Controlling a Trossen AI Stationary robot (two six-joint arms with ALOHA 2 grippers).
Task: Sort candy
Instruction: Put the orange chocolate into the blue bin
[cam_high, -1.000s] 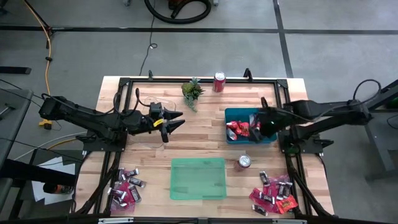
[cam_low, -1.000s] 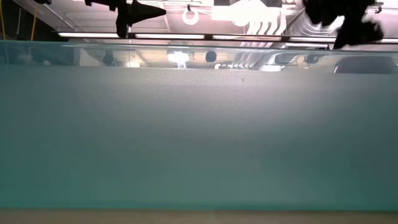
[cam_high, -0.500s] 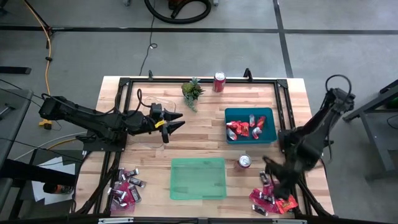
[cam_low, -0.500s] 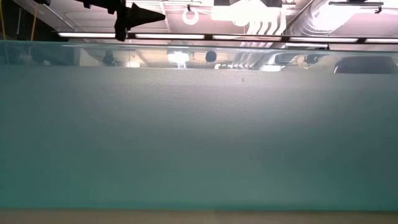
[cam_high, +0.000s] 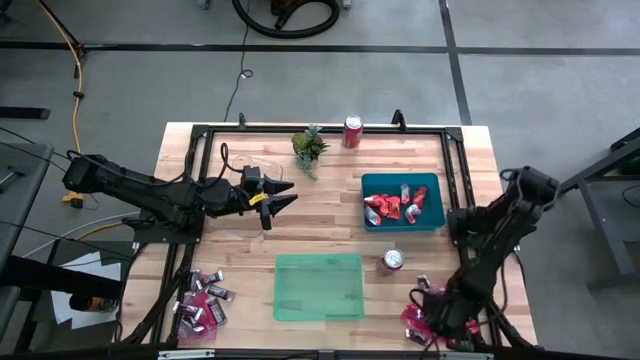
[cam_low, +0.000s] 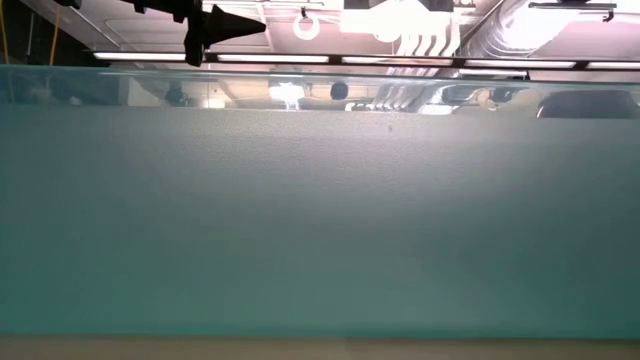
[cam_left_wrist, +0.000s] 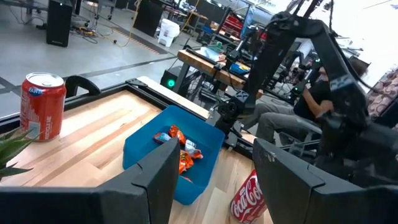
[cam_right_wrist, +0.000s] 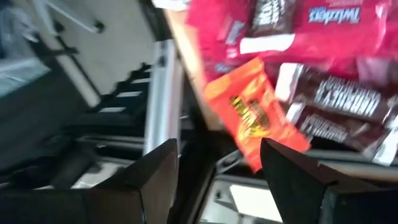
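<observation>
My right gripper (cam_high: 438, 322) (cam_right_wrist: 221, 171) is open and hovers low over the candy pile (cam_high: 414, 317) at the table's near right corner. In its wrist view a red-orange packet (cam_right_wrist: 255, 118) lies between the two fingers, with pink-red packets (cam_right_wrist: 323, 28) and dark bars (cam_right_wrist: 339, 99) beside it. A blue tray (cam_high: 431, 222) holds several sweets. A second pile of candy (cam_high: 203, 301) lies at the near left corner. My left gripper (cam_high: 281, 198) (cam_left_wrist: 214, 180) is open and waits in the air over the table's left middle.
An empty green tray (cam_high: 318, 287) sits at the near middle, and its wall (cam_low: 320, 200) fills the low view. One red can (cam_high: 393, 261) stands between the trays and another (cam_high: 353, 131) stands at the far edge beside a small plant (cam_high: 310, 145). A black frame rail (cam_high: 470, 280) borders the right pile.
My right gripper has swung from above the blue tray toward the table's near edge and down to the near right candy pile. My left arm has kept still.
</observation>
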